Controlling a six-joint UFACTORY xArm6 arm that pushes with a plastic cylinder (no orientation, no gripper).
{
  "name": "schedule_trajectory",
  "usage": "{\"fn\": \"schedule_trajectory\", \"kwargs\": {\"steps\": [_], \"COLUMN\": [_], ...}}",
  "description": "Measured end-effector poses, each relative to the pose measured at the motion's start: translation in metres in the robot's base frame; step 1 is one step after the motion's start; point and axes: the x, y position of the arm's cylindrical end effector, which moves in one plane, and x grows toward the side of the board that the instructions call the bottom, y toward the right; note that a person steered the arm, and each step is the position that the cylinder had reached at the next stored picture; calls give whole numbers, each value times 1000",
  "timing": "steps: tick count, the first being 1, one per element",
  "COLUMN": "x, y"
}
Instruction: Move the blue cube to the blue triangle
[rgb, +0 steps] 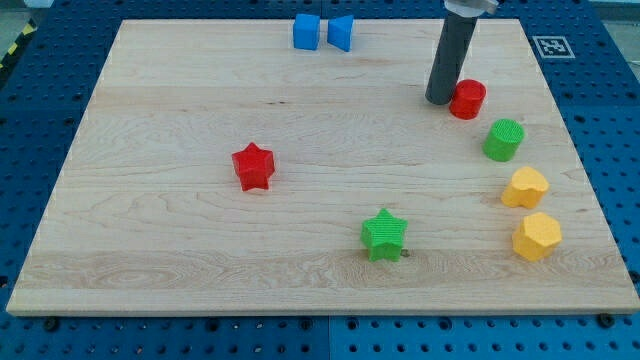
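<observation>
Pale wooden board (200, 250) on a blue perforated bench (20, 120), a fiducial marker (552, 46) at its top right corner; the dark rod (452, 55) comes down from the view's top edge, almost upright, and my tip (439, 100) rests on the wood just left of the red cylinder (467, 99), touching it or nearly so; the rod carries no jaws, so there is nothing spread or pinched. The blue cube (306, 31) sits near the board's top edge, just left of the blue triangle (341, 32), the two close side by side with a thin gap between them; both lie well to the left of my tip and higher in the view. Below the red cylinder, along the right side, stand a green cylinder (504, 139), a yellow heart (525, 187) and a yellow hexagon (537, 236); a red star (253, 166) lies left of centre and a green star (384, 235) near the bottom. Bare wood runs between my tip and the blue pair; the cube has little room above it before the board's top edge.
</observation>
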Motion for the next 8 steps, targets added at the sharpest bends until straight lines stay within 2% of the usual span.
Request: {"fn": "schedule_trajectory", "kwargs": {"steps": [1,3,4,5,6,8], "x": [-20,-63,-98,-142,-142,-144], "y": [-25,-174,-232,-234,-228,-165]}}
